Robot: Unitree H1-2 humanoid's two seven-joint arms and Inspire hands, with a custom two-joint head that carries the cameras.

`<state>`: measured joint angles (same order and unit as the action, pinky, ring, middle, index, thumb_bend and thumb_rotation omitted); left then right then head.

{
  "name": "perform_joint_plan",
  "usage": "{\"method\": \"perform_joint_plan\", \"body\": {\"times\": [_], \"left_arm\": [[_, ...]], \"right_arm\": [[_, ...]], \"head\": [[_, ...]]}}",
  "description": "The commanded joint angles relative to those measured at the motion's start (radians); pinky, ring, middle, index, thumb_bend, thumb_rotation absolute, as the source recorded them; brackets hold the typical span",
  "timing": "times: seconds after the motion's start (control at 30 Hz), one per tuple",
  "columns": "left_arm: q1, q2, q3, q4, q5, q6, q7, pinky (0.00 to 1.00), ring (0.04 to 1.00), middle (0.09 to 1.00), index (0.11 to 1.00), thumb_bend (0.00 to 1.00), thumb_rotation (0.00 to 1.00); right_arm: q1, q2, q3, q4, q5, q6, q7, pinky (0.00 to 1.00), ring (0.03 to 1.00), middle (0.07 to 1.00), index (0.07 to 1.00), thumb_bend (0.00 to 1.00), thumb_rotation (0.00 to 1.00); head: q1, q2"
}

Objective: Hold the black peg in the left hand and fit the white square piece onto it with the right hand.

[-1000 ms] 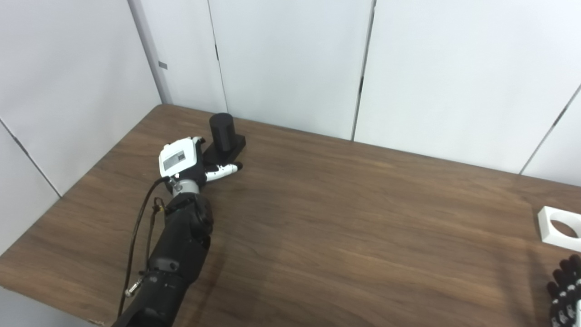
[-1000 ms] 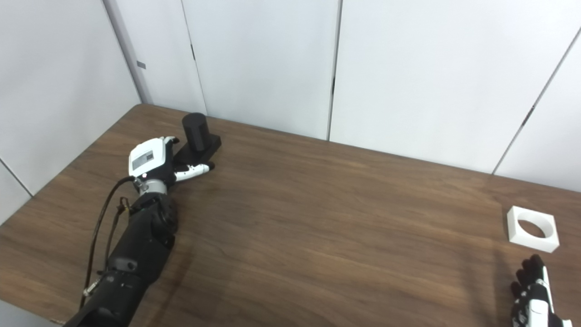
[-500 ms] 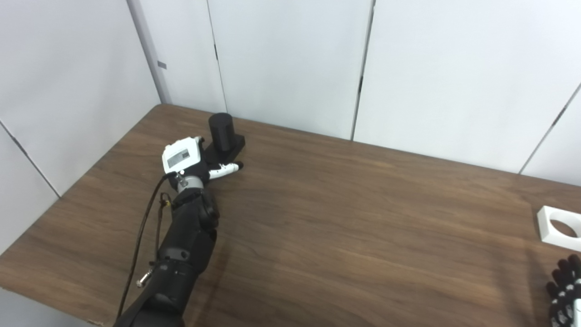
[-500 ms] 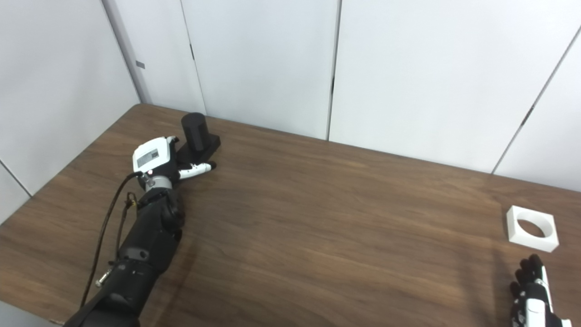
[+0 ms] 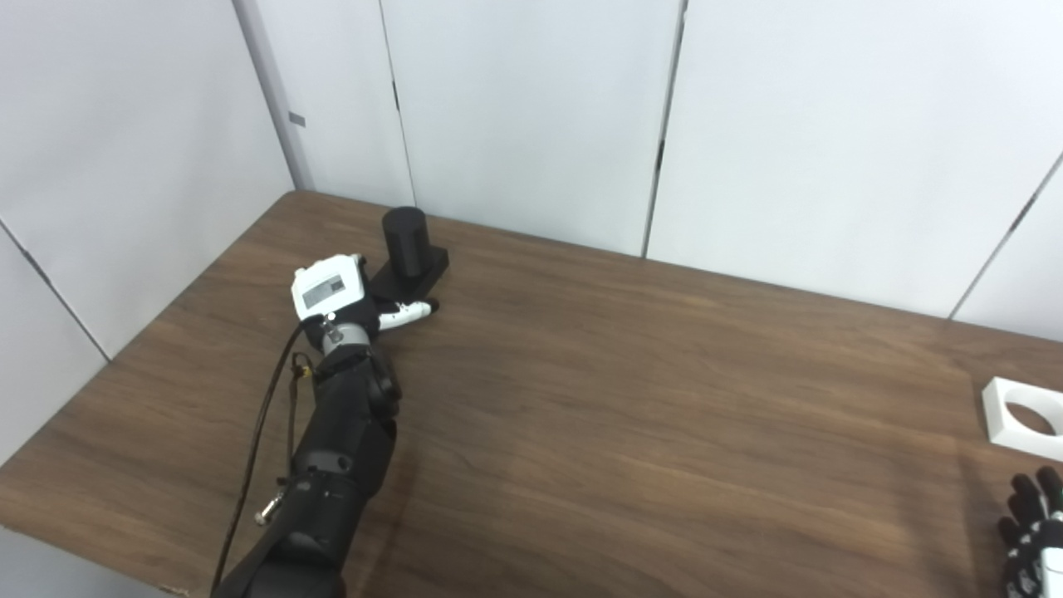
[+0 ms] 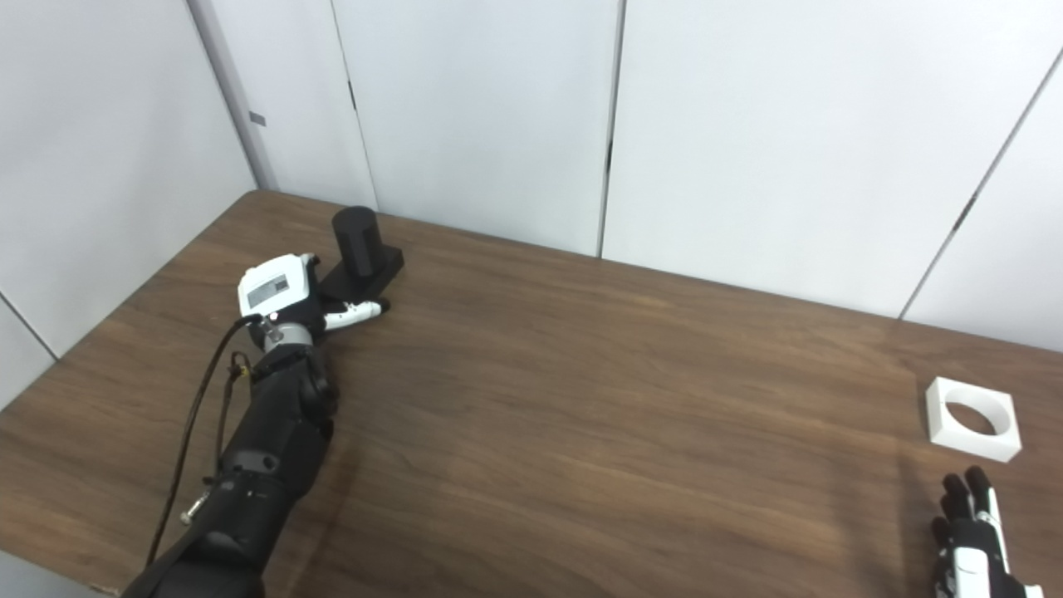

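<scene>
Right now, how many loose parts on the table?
2. The black peg stands at the far left, by the left hand. The white square piece lies near the right edge, just beyond the right hand. No others visible.

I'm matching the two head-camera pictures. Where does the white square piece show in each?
Left eye view: white square piece at the right edge, partly cut off.
Right eye view: white square piece whole, inside the right edge.
Shared landmark: the right hand just below it.
</scene>
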<state>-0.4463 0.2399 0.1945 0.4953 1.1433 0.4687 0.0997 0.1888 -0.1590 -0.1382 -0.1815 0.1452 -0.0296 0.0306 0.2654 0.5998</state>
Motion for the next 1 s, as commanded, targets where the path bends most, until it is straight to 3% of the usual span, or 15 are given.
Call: {"method": "perform_joint_plan", "body": {"times": [0.0, 0.37, 0.47, 0.97], "left_arm": [[-0.062, 0.001, 0.014, -0.017, 0.049, 0.001, 0.0, 0.98, 0.942, 0.919, 0.848, 1.0, 0.64], [-0.071, -0.004, 0.023, 0.0, 0.074, 0.001, -0.012, 0.94, 0.911, 0.888, 0.807, 0.99, 0.61], [-0.073, -0.002, 0.023, 0.01, 0.079, 0.001, -0.012, 0.92, 0.9, 0.88, 0.785, 0.94, 0.62], [-0.064, 0.006, 0.004, 0.029, -0.012, 0.001, 0.068, 0.91, 0.873, 0.835, 0.6, 0.86, 0.49]], "right_arm": [[0.011, -0.001, 0.005, -0.016, 0.009, -0.003, 0.018, 1.0, 1.0, 0.981, 1.0, 0.47, 0.91], [0.013, 0.003, 0.008, -0.024, -0.008, -0.003, 0.009, 1.0, 0.999, 0.973, 1.0, 0.49, 0.92], [0.016, 0.002, 0.008, -0.027, -0.002, 0.006, 0.012, 1.0, 1.0, 0.975, 1.0, 0.5, 0.93], [0.014, 0.002, 0.008, -0.013, -0.001, -0.006, 0.013, 1.0, 0.997, 0.966, 1.0, 0.49, 0.93]], "head": [[0.0, 0.001], [-0.004, 0.004], [-0.004, 0.005], [-0.006, 0.006]]}}
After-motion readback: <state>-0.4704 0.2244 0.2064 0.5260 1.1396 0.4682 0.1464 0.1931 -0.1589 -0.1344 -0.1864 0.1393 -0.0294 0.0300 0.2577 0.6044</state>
